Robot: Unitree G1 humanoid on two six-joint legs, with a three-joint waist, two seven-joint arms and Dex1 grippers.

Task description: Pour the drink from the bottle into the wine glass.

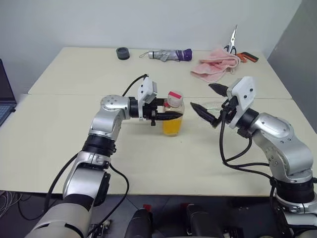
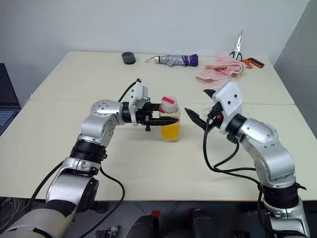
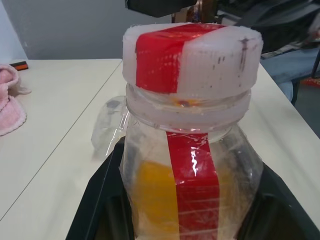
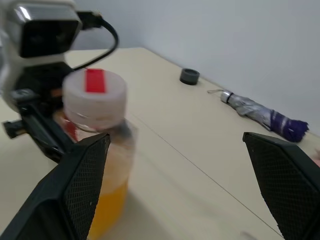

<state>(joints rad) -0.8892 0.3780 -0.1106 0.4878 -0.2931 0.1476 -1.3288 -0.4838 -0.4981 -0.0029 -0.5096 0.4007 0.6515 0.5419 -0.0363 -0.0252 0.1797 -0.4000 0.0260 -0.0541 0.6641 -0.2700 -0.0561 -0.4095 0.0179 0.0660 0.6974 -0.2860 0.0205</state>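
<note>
two grippers are at work near the middle of the table (image 1: 148,163). the left gripper (image 1: 168,116) has its black fingers clamped around the bottle (image 1: 173,113), just under the cap (image 1: 175,97), and the bottle stands upright on the table with the cap on. the right gripper (image 1: 210,102) hangs just beside it on the far side from the left arm, jaws spread wide and holding nothing, aimed level toward the bottle's top.

the step in hand looks like taking the cap off before any pouring. to do it well, the left grip should keep the bottle steady and upright; the plastic walls look thin, so a hard squeeze could push liquid up once the cap is loose. the right jaws should come square onto the cap's sides, not the neck, close firmly and twist without tipping the bottle.

the bottle is small, clear and squarish, with a red stripe (image 3: 192,185) running down its front and over the whitish cap. the drink (image 2: 170,132) is orange-yellow and fills roughly the lower half. something clear shows faintly on the table behind the right gripper; i cannot tell for sure that it is the wine glass.
</note>
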